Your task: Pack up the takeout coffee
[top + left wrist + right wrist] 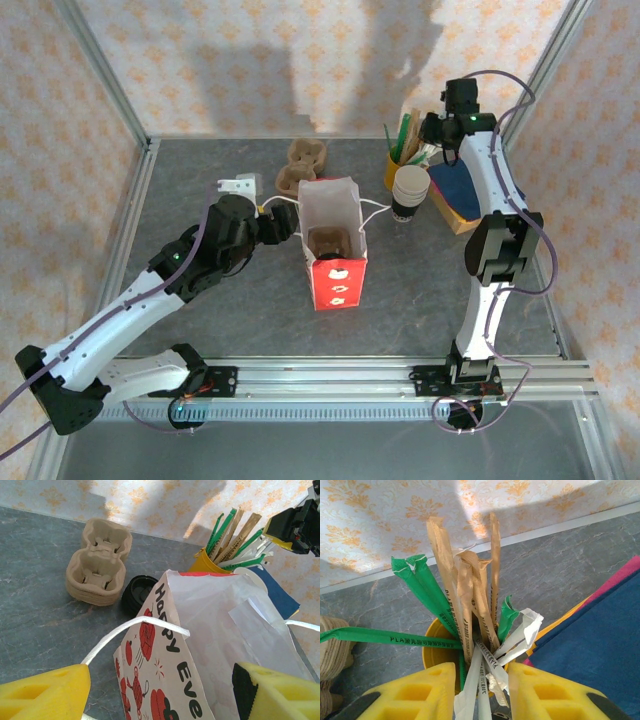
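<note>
The red printed bag [338, 272] stands open in the middle of the table, and a dark round cup top, the takeout coffee [327, 242], sits down inside it. My left gripper [288, 222] is open at the bag's left rim. In the left wrist view the bag [165, 660] has its wall between the wide-apart fingers of this gripper [162, 685], and its white string handle [130, 627] runs to the left finger. My right gripper [432, 148] hangs over the yellow straw cup [393, 168]. Its jaws [481, 680] stand narrowed, still apart, on either side of several white-wrapped straws [480, 680].
Brown pulp carriers [97, 565] lie behind the bag, with a black round lid [140, 591] beside them. A stack of white-rimmed cups [410, 190] stands right of the bag. Blue and yellow napkins [462, 195] lie at far right. Walls close the back and sides.
</note>
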Motion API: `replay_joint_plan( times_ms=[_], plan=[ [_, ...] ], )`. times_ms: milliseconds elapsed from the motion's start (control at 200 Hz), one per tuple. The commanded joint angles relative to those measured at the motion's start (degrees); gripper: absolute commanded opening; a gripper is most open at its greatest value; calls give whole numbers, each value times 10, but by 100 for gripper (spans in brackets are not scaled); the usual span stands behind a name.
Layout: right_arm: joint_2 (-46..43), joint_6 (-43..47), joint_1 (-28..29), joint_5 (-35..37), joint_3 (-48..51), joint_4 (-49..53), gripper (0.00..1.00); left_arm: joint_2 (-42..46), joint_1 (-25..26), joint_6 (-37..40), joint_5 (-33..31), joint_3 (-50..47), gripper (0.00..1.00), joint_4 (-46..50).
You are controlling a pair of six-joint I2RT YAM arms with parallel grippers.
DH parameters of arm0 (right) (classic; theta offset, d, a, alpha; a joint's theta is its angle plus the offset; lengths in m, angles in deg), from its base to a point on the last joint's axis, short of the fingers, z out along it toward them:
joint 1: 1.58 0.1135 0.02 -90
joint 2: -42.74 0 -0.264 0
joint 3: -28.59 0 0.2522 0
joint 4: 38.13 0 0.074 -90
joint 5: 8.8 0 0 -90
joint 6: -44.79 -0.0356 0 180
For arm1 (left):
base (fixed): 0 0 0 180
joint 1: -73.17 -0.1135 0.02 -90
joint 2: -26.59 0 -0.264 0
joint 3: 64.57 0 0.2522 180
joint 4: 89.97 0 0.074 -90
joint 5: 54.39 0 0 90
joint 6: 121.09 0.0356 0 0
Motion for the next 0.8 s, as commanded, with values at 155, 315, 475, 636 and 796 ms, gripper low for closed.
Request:
replay_joint_plan(
  times_ms=[155, 315, 475, 636, 796],
  plan=[
    [7, 2, -1, -6, -18, 13, 26, 5, -7, 17, 8, -4, 77, -15],
    [15, 3, -1, 3, -22, 21, 24, 8, -7, 14, 7, -8, 77, -16],
    [20, 4, -1, 10, -28, 24, 20, 8, -8, 16, 17, -12, 77, -19],
    [10, 10, -1, 14, -32, 27, 12, 4, -8, 17, 20, -8, 77, -17],
    [-24, 15, -1, 19, -32, 31, 6, 6, -8, 16, 21, -9, 77, -19]
  ],
)
